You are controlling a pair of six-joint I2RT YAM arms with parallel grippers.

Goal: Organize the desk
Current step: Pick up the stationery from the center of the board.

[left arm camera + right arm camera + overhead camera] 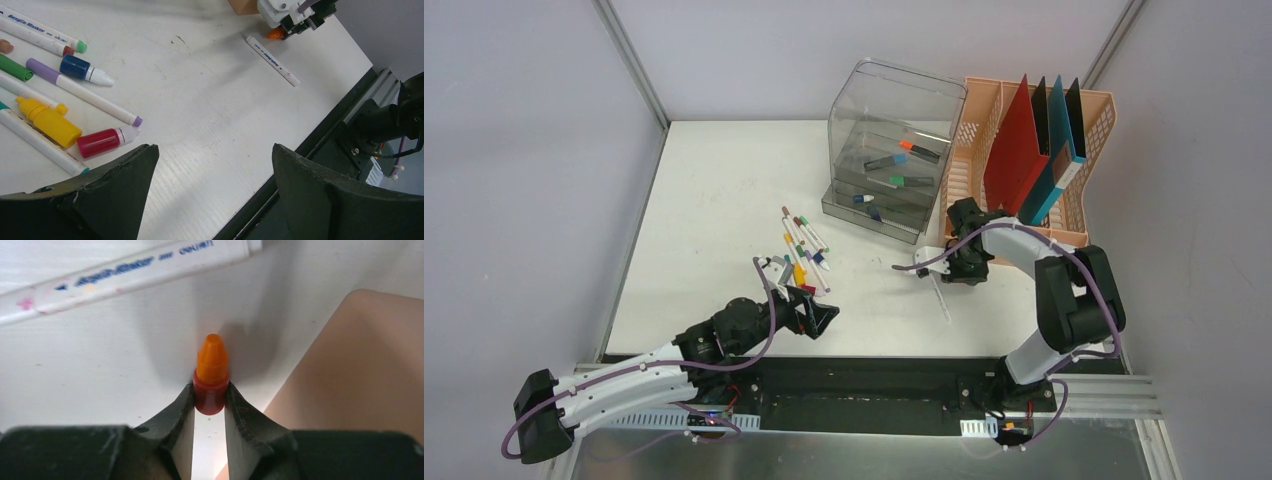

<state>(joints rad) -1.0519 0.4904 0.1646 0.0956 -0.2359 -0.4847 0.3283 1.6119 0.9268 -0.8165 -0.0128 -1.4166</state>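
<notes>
The white desk holds a loose pile of markers and small bottles near its middle. My right gripper is shut on a small red bottle with an orange cap, low over the desk beside the peach rack; from the left wrist view the same bottle shows under the right gripper. A white marker lies just in front of it. My left gripper is open and empty, hovering by the desk's front edge in front of the pile, its jaws wide apart over bare tabletop.
A clear plastic drawer unit with several markers inside stands at the back. A peach mesh rack holding upright red, black and teal folders fills the right side. A yellow bottle, a red bottle and a blue bottle lie among the markers.
</notes>
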